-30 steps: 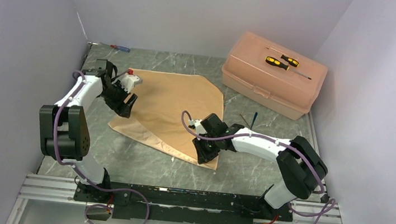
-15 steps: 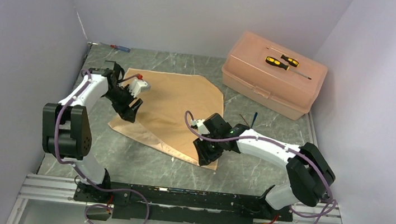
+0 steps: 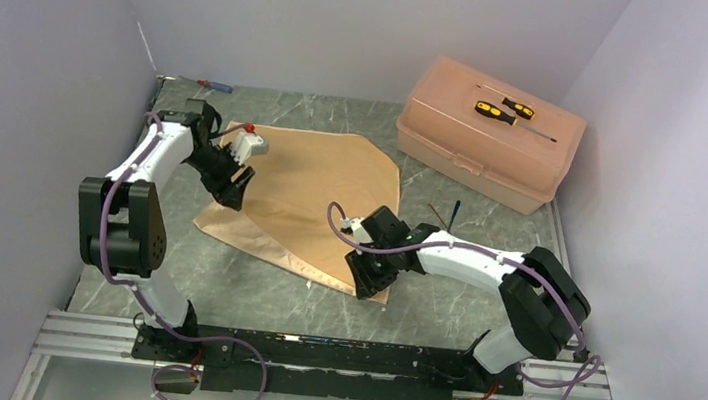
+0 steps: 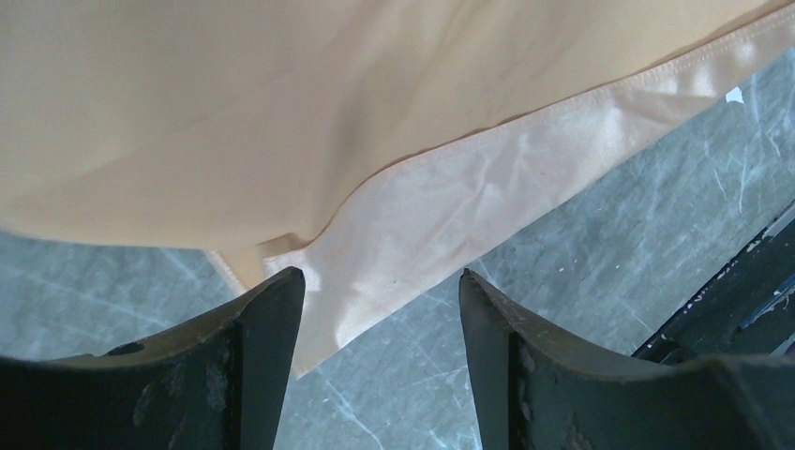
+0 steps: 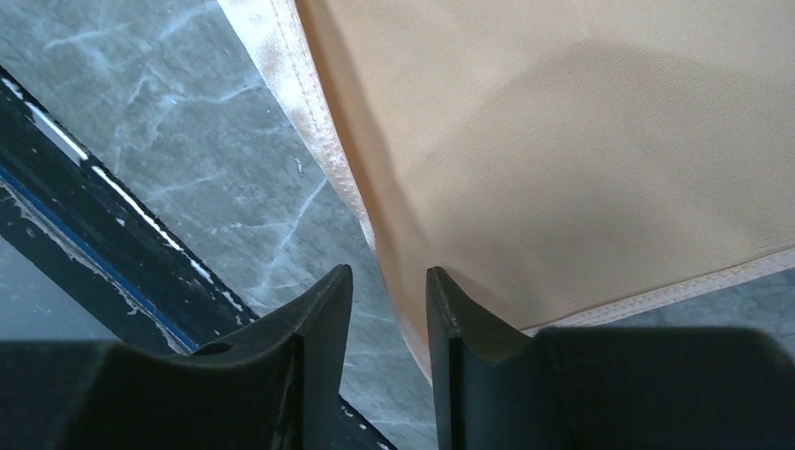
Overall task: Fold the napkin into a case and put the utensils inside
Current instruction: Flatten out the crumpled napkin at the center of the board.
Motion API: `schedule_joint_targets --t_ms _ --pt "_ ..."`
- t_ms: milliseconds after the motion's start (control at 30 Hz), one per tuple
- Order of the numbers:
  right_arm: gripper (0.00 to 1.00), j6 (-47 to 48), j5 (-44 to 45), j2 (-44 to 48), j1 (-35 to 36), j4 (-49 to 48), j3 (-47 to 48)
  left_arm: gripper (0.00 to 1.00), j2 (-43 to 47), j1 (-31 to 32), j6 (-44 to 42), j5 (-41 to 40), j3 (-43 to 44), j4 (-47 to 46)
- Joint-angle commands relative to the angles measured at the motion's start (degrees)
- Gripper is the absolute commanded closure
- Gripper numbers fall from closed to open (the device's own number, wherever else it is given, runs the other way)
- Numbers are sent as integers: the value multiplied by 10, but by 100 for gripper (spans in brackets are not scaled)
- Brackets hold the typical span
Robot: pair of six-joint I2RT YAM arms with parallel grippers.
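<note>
Far left corner: a red-and-blue screwdriver point(image 3: 214, 85) lies on the desk point(image 3: 259, 295), well apart from everything else.
Left fingers point(image 4: 262, 347): spread apart and holding nothing. They hover over the left corner of the napkin point(image 3: 317, 181), where a shiny upper layer lies over a matte lower one.
Napkin: peach-orange cloth lying flat in the middle of the desk, wide and uneven in outline. One layer lies over another, and the upper layer shows as a pale strip along the near edge.
Right fingers point(image 5: 309, 347): a narrow gap between them, nothing pinched. They sit low over the napkin's near right corner, with the hem visible through the gap.
Utensils point(image 3: 447, 214): slim pieces, one with a blue part, on bare desk just right of the napkin, beyond the right arm. Nothing touches them.
Box point(image 3: 488, 140): pink, closed, at the far right, with two yellow-and-black screwdrivers point(image 3: 506, 110) on its lid.
Progress: early, by the look of it. The cloth seems folded once at most, with no narrow pouch and no diagonal flaps.
Left to do: more folds to form the case, then picking up the utensils and sliding them inside.
</note>
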State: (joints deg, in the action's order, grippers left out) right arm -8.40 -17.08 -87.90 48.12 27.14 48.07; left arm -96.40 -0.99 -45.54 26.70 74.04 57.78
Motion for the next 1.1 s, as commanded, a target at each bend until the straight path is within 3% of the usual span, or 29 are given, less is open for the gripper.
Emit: schedule_joint_targets --t_ms 0,167,267,600,833,1067 --pt "65 -14 -4 -5 5 -26 -12 32 -10 -26 -1 39 55 29" --pt "82 -23 -4 -2 10 -28 -19 30 -15 -33 -11 47 75 44" --pt "100 -29 -2 9 13 -11 -17 30 -17 -33 -16 56 74 54" --pt "100 -53 29 41 42 131 22 32 17 -6 -55 58 -19 45" --pt "100 -53 33 29 47 134 26 32 18 46 -51 51 -47 18" --pt "100 -46 36 11 50 126 48 38 -21 26 12 -20 -32 -29"
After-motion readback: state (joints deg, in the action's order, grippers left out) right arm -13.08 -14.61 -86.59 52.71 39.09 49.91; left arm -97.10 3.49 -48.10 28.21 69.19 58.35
